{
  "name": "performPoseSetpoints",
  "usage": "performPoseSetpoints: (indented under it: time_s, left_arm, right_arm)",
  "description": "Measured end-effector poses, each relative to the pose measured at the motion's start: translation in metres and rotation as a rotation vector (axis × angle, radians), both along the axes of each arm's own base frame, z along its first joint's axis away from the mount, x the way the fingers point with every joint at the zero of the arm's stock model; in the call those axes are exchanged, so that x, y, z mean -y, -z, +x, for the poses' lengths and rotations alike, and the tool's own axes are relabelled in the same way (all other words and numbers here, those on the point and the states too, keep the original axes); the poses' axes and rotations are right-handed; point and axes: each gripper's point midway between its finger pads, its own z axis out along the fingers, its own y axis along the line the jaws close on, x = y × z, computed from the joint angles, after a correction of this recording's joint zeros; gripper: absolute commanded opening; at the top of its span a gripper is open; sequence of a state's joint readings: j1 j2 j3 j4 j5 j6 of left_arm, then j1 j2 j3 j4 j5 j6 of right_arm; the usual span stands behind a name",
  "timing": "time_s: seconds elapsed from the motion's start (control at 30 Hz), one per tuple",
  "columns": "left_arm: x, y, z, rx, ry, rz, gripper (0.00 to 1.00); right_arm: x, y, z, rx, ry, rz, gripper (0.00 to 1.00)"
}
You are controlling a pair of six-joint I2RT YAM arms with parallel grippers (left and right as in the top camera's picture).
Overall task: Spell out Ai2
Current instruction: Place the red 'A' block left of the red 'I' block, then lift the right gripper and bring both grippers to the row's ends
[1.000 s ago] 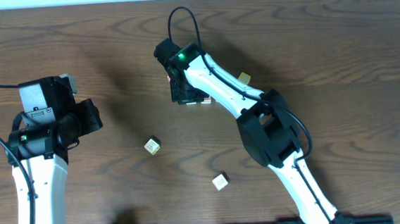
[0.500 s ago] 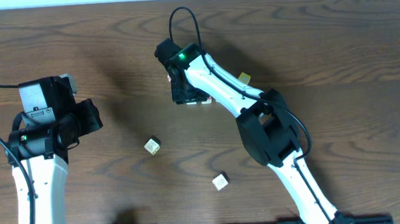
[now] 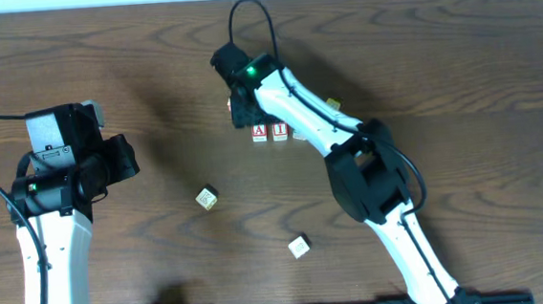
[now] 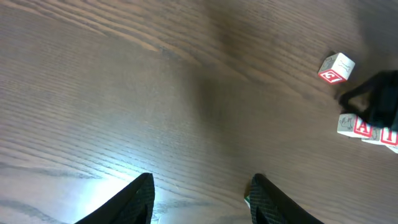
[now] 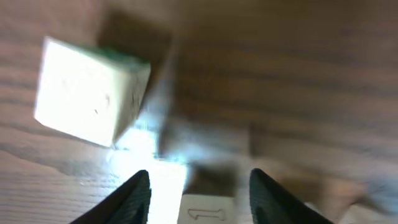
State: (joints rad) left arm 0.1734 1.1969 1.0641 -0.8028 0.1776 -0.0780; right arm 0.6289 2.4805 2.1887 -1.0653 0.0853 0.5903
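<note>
Overhead, my right claw (image 3: 241, 116) sits just beside the block row (image 3: 268, 131) reading A, I on the worktop (image 3: 458, 81). Left wrist: my left claw (image 4: 202, 199) gapes, empty. Right wrist: jaws apart, a marked block (image 5: 208, 216) between, not gripped.

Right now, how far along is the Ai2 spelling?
Done: A block and I block sit side by side. In hand: nothing; right gripper hovers open just beyond them. Remaining: confirm the 2; what looks like a third block beside the I is mostly hidden by the right arm.
</note>
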Motion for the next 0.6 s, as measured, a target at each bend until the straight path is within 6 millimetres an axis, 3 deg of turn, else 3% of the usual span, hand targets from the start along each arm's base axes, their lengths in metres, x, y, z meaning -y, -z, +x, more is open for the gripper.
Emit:
performPoseSetpoints:
  time_s: [0.1, 0.13, 0.27, 0.4, 0.5, 0.6]
  left_arm:
    - [0.000, 0.000, 0.000, 0.000, 0.000, 0.000, 0.50]
    - [0.000, 0.000, 0.000, 0.000, 0.000, 0.000, 0.50]
    - [0.004, 0.006, 0.002, -0.017, 0.011, -0.024, 0.45]
    - [0.021, 0.021, 0.008, -0.060, 0.072, -0.079, 0.31]
    - [0.052, 0.038, 0.014, -0.107, 0.194, -0.093, 0.22]
    - [0.093, 0.057, 0.017, -0.152, 0.336, -0.102, 0.06]
  right_arm:
    - [0.010, -0.029, 0.019, 0.040, 0.009, 0.018, 0.05]
    - [0.013, -0.038, 0.024, 0.049, 0.010, 0.020, 0.02]
    - [0.040, -0.067, 0.031, 0.054, 0.038, -0.011, 0.01]
    - [0.077, -0.080, 0.020, 0.000, 0.073, -0.087, 0.01]
    - [0.101, -0.087, 0.015, -0.035, 0.089, -0.127, 0.01]
    - [0.119, -0.088, 0.019, -0.051, 0.083, -0.122, 0.02]
